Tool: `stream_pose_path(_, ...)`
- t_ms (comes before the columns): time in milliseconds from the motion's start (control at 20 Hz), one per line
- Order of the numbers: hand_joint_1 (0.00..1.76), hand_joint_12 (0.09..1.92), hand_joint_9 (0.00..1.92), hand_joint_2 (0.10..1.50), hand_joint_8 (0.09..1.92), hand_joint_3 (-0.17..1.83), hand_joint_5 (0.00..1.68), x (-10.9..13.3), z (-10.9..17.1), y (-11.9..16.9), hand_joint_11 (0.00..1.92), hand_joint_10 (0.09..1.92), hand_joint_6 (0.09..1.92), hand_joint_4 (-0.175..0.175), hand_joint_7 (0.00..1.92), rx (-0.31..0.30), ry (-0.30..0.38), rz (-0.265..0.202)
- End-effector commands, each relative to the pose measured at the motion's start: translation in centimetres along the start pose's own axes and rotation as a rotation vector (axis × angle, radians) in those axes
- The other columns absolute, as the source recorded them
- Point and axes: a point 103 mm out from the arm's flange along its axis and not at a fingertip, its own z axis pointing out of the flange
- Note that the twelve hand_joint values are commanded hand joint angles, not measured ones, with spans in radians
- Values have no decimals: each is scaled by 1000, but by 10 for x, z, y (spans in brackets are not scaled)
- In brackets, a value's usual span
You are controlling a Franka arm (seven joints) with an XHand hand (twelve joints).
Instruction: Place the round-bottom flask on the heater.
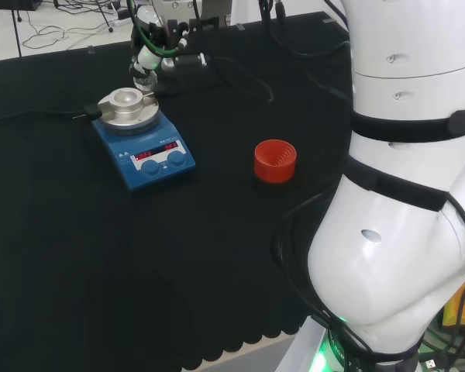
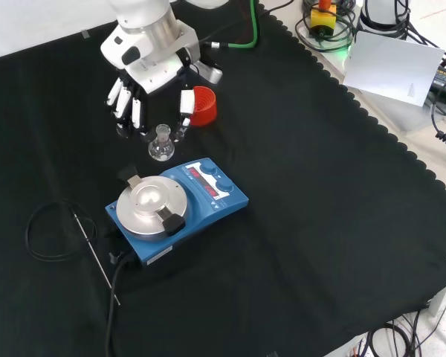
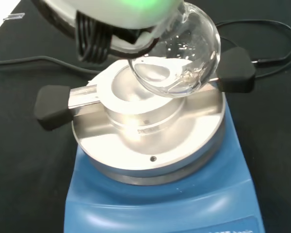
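The clear round-bottom flask [image 2: 161,146] hangs upright just off the heater's far side in the front view, neck up between the fingers and thumb of the hand [image 2: 152,65]. In the wrist view its bulb [image 3: 177,58] hangs tilted and close above the heater's round metal plate [image 3: 145,141] without touching it. The blue heater [image 2: 212,199] carries a silver plate [image 2: 152,204] with two black clamp ends. In the head view the hand [image 1: 149,56] and flask [image 1: 144,77] are at the plate's [image 1: 128,105] far edge.
A red ribbed stand [image 1: 275,160] stands on the cloth to the right of the heater in the head view, and behind the hand [image 2: 204,105] in the front view. A thin metal probe [image 2: 97,256] and a coiled black cable [image 2: 44,230] lie left of the heater.
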Motion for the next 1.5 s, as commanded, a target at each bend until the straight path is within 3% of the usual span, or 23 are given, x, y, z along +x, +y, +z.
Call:
stream_pose_path(50,1108,1291,791,651,692,747,1184,11,8,11,520,562,869,175,591,-4,9,7)
stream_pose_path(800,1110,1292,790,648,695,752,1186,34,24,39,520,562,869,170,591,6,14,14)
stream_pose_path(1500,1112,1292,789,646,698,755,1187,33,35,57,520,563,869,165,592,40,14,14)
